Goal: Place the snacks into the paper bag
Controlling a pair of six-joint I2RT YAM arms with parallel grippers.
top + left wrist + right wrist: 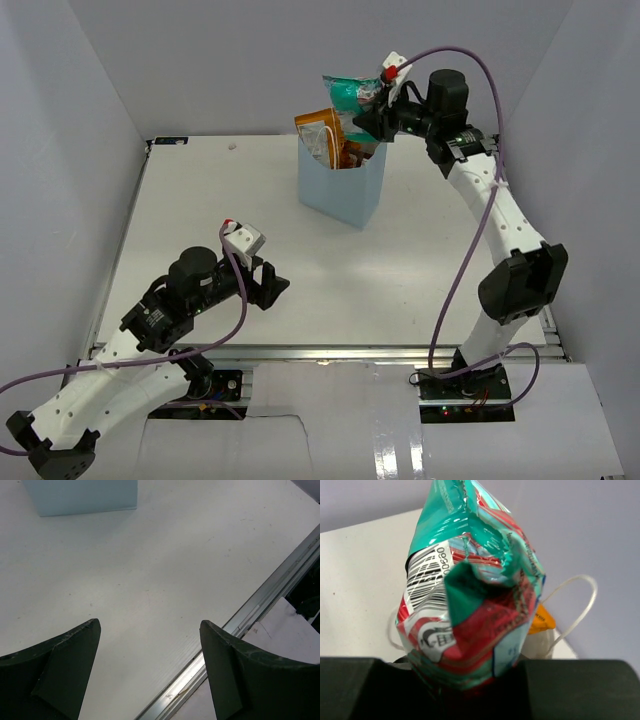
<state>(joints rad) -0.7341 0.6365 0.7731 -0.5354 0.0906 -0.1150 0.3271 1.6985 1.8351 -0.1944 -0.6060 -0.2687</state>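
Right claw is clamped on a green-and-red foil snack packet, with the light blue paper bag just below it. Drop-in step, I reckon: lower, then let go. Left claw gapes empty.

Left fingers spread wide and well above the table; right fingers seemingly pinched, raised.

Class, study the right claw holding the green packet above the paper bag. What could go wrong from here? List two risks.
1. The orange chip bag already sticks out of the paper bag, so the green packet may land on it and stay perched or fall outside.
2. The right claw pinches only the packet's crumpled end; pushing down might tip the bag.
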